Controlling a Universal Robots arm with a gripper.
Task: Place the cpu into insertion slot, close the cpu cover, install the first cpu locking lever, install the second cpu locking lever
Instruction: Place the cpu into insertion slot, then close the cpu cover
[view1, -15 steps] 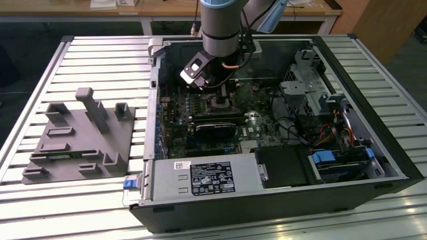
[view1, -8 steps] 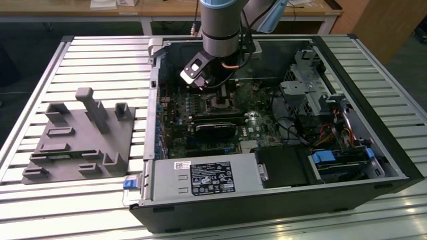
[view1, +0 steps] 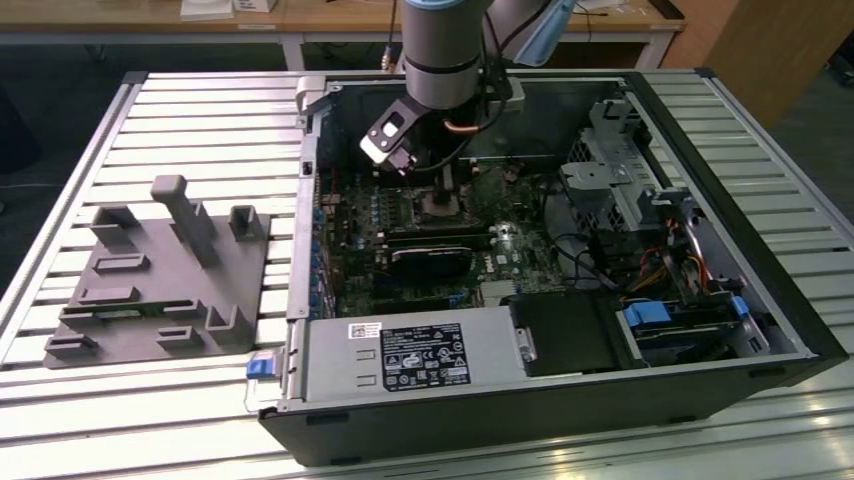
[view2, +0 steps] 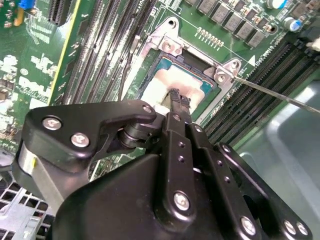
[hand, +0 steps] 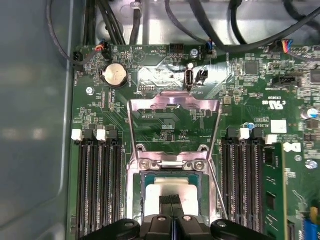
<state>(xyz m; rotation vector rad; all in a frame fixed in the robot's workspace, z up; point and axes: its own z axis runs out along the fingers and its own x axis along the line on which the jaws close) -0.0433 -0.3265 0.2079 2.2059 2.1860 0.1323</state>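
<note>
a: where is the cpu (hand: 187, 197) now?
b: it lies flat inside the insertion slot (hand: 132, 192), with the pale top upward. i see it so in both wrist views.
a: and your hand (hand: 171, 201)?
b: my hand is clenched. the two fingers (hand: 166, 202) are pressed together with nothing between them, and their tips stand on the middle of the cpu top. i grasp nothing.
a: is the cpu cover (hand: 175, 103) down?
b: no, it is open. in the first wrist view it is swung back from the slot, and through its square window i see the green motherboard (hand: 250, 100). beyond the cover there is a round coin battery (hand: 114, 75).
a: and the levers?
b: in the second wrist view one thin locking lever (view2: 280, 95) stands out free from a corner of the slot and runs over the black memory slots (view2: 270, 65). it is not hooked down.
a: what is around?
b: memory slots are on both sides of the insertion slot. in the exterior view my arm (view1: 441, 50) comes down into the open computer case (view1: 747, 300), which lies on the slatted tabletop (view1: 200, 120). the silver-grey power supply (view1: 414, 355) is at the end of the case nearest to that camera. a grey fixture (view1: 160, 280) rests on the tabletop at the exterior view's left, just beside the case.
</note>
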